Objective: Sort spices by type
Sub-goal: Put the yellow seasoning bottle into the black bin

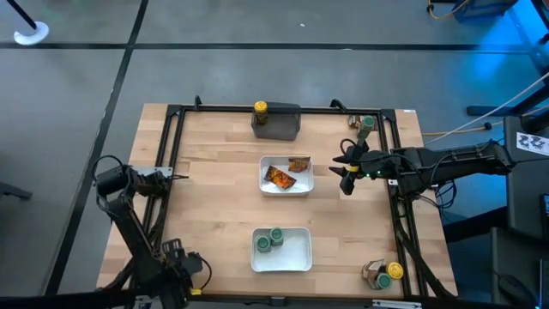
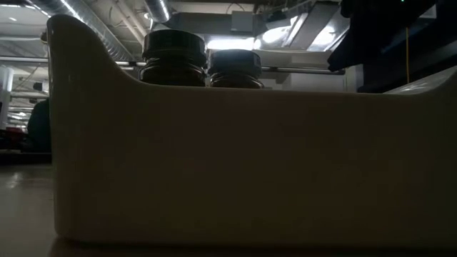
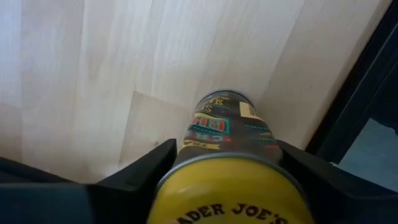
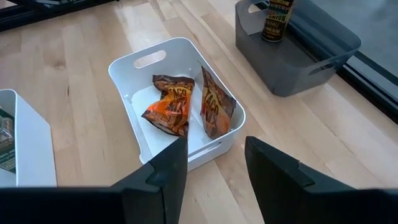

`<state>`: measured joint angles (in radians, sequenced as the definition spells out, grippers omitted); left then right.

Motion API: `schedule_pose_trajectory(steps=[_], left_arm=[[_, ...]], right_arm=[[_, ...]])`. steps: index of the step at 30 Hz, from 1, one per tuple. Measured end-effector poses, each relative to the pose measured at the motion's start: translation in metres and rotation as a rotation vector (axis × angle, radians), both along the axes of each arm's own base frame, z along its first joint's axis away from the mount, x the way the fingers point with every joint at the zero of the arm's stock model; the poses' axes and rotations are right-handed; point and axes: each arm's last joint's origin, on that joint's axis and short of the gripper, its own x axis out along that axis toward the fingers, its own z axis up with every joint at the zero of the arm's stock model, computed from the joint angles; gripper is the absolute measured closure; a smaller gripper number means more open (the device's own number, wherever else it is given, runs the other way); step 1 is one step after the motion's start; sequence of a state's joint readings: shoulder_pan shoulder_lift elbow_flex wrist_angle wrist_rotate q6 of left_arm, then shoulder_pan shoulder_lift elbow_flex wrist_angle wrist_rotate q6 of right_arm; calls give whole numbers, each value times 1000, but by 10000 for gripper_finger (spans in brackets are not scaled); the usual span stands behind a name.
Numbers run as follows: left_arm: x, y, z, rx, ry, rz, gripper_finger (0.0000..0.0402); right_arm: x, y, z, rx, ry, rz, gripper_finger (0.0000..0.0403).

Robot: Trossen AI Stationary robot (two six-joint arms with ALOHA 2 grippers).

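Pale wooden boards formed the table top point(image 1: 214, 197), closed in by a thin black frame. At the left side the left gripper point(image 1: 176, 177) stood near the frame rail, and a small glass jar with a yellow lid point(image 3: 227, 124) sat between its two dark fingers point(image 3: 155, 165); they lay close against both sides of the lid, but I cannot tell if they were already clamped on it. Toward the middle, at the far edge, a dark grey plastic bin point(image 1: 279, 124) carried another yellow-lidded jar point(image 1: 260, 108). Nearer, a white rectangular tray point(image 1: 287, 188) contained two flat orange-brown sachets point(image 1: 279, 178), one leaning on its wall. The nearest white tray point(image 1: 292, 257) had two small green-lidded jars point(image 1: 263, 245) standing side by side. Just beside the sachet tray, on its right, the right gripper point(image 1: 346, 176) hovered with fingers apart and nothing between them. Farther right, a single green-lidded jar point(image 1: 366, 124) stood at the far frame corner, and two more jars point(image 1: 384, 273), one with a yellow lid, waited at the near right corner.
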<state>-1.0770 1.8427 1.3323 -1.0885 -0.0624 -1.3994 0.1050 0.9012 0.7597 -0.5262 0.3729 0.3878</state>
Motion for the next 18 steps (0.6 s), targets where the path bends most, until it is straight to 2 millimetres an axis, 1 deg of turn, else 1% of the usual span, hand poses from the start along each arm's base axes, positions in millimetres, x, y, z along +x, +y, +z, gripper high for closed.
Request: schedule_pose_trajectory(steps=[3, 8, 13, 18], left_arm=[[3, 1, 0, -2, 0, 7, 191], [9, 6, 5, 17, 11, 3, 192], [21, 22, 28, 35, 13, 16, 191], [38, 51, 55, 45, -24, 42, 194]], right_arm=[[0, 0, 0, 0, 0, 0, 240], [0, 0, 0, 0, 2, 0, 240], [-1, 0, -2, -5, 25, 2, 240], [-3, 0, -3, -7, 44, 2, 240]])
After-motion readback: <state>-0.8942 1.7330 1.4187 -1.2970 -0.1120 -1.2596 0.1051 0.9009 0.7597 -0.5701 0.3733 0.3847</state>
